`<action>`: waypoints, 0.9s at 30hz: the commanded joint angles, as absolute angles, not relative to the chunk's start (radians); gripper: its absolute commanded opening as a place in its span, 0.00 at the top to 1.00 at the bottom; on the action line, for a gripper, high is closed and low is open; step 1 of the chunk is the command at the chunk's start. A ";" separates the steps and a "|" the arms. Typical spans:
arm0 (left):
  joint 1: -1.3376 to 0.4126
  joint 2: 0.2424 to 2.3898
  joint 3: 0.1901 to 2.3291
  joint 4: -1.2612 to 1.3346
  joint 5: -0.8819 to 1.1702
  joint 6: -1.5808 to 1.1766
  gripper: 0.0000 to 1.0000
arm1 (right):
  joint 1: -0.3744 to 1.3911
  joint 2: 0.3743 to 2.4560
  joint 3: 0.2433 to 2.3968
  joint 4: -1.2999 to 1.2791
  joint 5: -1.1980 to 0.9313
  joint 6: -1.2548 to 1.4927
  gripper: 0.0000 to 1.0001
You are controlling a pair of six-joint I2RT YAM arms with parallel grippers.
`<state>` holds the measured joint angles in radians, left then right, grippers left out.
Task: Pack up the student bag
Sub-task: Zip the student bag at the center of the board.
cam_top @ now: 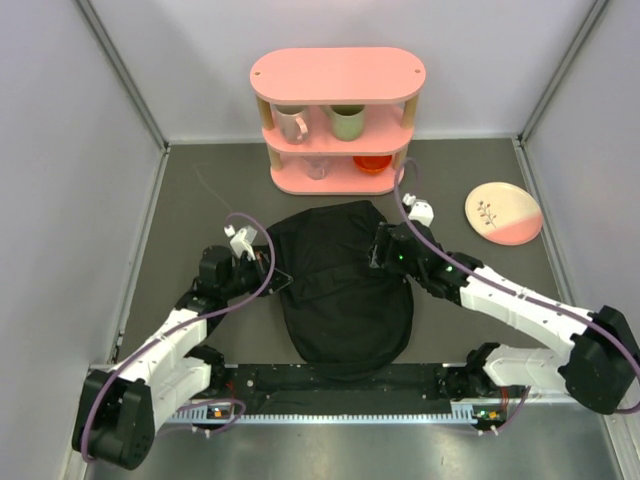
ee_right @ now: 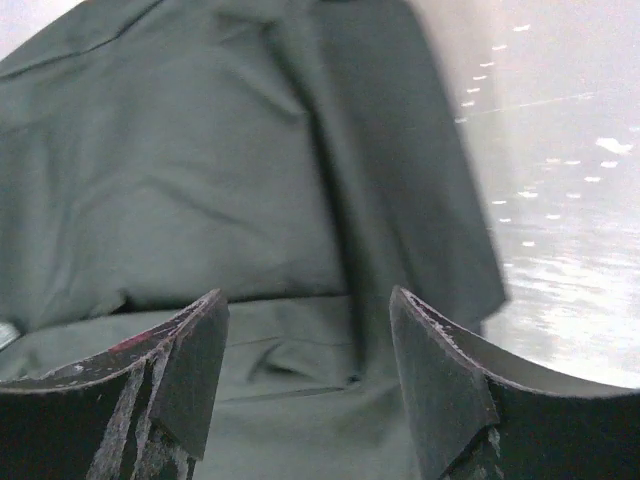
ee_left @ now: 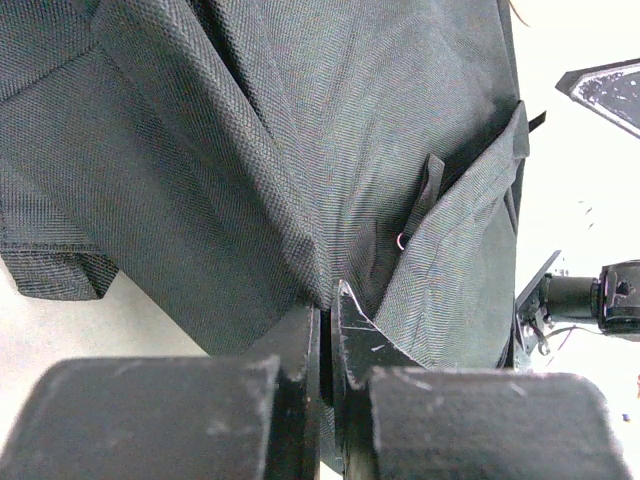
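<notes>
Top view: student bag (cam_top: 340, 285) lies mid-frame on table (cam_top: 200, 200), wrinkled, below pink shelf (cam_top: 337, 75); plate (cam_top: 503, 213) at right. Left gripper (cam_top: 268, 272) at bag's left edge, right gripper (cam_top: 378, 250) at its upper-right edge.
Left wrist: fingers pinched together on a fold of bag fabric.
Right wrist: fingers wide apart, bag fabric seen btwn them.
</notes>
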<state>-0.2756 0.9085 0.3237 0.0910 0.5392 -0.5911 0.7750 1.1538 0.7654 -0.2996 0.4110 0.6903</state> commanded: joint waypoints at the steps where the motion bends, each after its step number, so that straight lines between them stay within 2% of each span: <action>1: -0.276 0.923 0.348 0.126 0.606 -0.566 1.00 | 0.770 1.218 0.854 -0.181 0.146 0.654 0.34; 12: -0.276 0.939 0.353 0.147 0.666 -0.548 1.00 | 0.787 1.517 1.078 -0.214 -0.069 0.566 0.33; 17: -0.276 0.928 0.339 0.170 0.670 -0.546 1.00 | 0.833 1.516 1.006 -0.210 -0.112 0.514 0.33; 22: -0.276 0.949 0.342 0.184 0.651 -0.543 1.00 | 0.896 1.445 0.836 -0.167 -0.089 0.529 0.33; 27: -0.276 0.980 0.365 0.184 0.608 -0.541 1.00 | 0.899 1.405 0.775 -0.160 -0.029 0.577 0.33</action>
<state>-0.2737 0.9577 0.3256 0.1352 0.6098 -0.5640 0.8753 1.4246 0.8352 -0.0856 -0.0338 0.5365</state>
